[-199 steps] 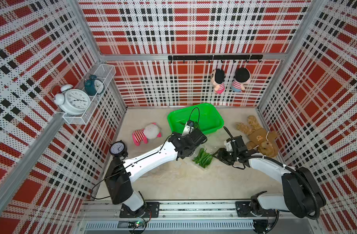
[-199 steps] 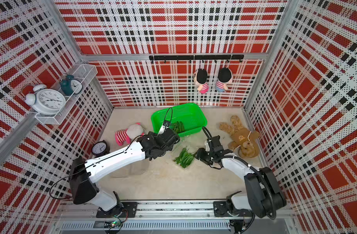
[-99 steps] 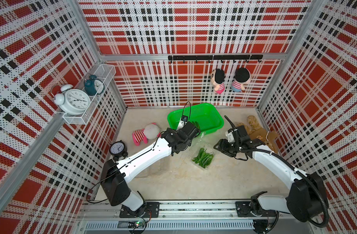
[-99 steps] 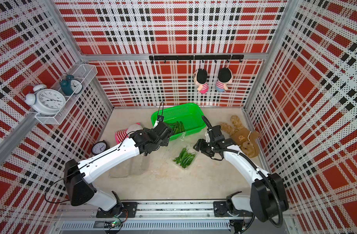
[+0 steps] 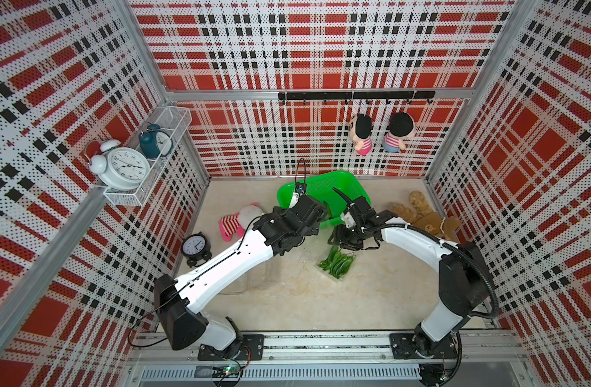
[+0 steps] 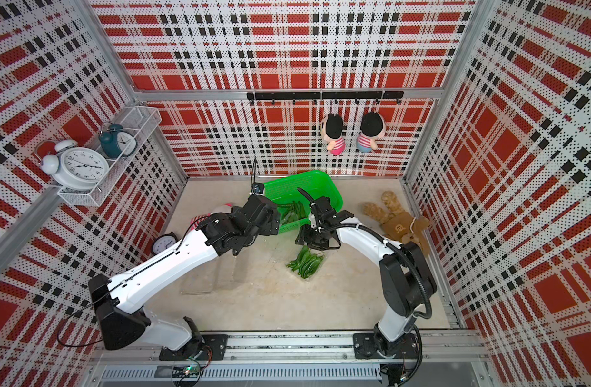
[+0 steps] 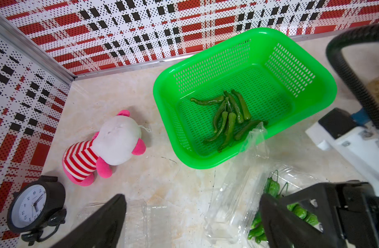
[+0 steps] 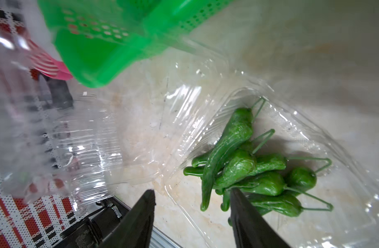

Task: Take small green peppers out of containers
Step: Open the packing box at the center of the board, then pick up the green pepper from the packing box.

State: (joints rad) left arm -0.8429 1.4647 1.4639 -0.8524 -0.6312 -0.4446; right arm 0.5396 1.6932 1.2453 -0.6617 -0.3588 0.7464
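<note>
In both top views the right claw hangs over the small green peppers, at the heap's end facing the green basket; this arm is nearer. In the left wrist view the left claw is wide open, empty. In the right wrist view the right claw is open too, holding nothing; the peppers lie in the clear container on the worktop, mostly beyond one finger, long axes mostly along the closing line.

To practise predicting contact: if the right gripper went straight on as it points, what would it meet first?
Probably the small green peppers piled in the clear container ahead of the right gripper, though depth is unclear.
</note>
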